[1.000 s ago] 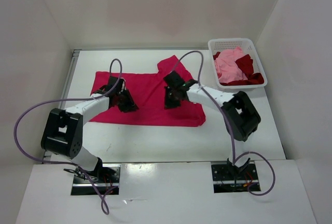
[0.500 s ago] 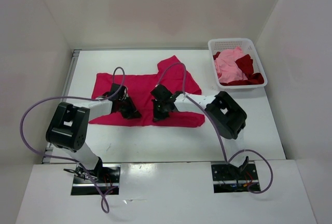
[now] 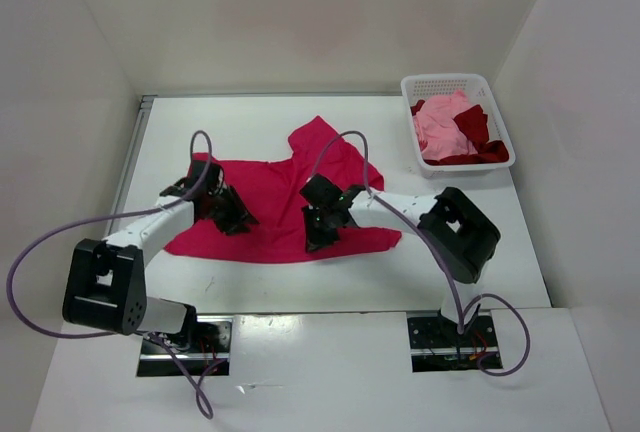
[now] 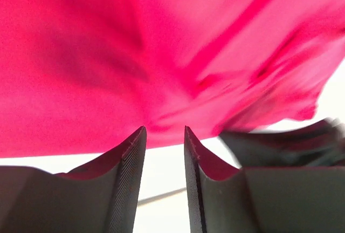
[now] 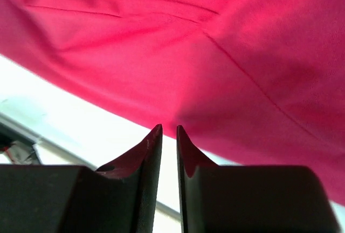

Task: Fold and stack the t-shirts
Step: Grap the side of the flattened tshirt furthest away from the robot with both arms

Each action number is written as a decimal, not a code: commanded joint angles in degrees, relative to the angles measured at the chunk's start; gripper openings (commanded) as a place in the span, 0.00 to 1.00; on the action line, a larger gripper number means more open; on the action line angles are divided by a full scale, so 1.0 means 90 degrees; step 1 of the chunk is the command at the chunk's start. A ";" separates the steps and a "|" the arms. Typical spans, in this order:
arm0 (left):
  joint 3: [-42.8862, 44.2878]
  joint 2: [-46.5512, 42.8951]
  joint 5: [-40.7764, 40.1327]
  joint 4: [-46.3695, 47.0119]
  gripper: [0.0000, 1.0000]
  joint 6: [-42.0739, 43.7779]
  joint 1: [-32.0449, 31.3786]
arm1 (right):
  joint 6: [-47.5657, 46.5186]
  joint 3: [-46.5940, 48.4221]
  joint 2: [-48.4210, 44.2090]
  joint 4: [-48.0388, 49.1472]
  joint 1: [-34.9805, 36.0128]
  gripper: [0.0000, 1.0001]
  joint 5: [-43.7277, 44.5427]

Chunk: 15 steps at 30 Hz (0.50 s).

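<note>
The bright pink shirt [image 3: 275, 192] lies flat on the table [image 3: 480, 262]. It is longer from left to right than from front to back. Its edge lies just past the tips of both claws. The left claw [image 3: 236, 220] is over the shirt's left part. The right claw [image 3: 314, 238] is over the middle, by the near edge. Each arm is nearer its own side. Both claws are a little apart and hold nothing. The pale pink shirt [image 3: 438, 127] and dark red shirt [image 3: 476, 124] sit in the basket [image 3: 440, 80], well off to the right.
</note>
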 commanded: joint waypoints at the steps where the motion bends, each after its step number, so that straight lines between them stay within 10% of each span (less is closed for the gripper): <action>1: 0.0917 -0.0250 -0.0558 -0.0251 0.42 0.0249 0.0404 | -0.0333 0.0648 -0.0496 -0.0578 -0.0180 0.22 0.0217; 15: -0.0350 0.0482 0.0593 0.0431 0.34 0.0484 0.3002 | 0.0076 -0.0660 -0.0937 0.0261 -0.2584 0.11 0.1008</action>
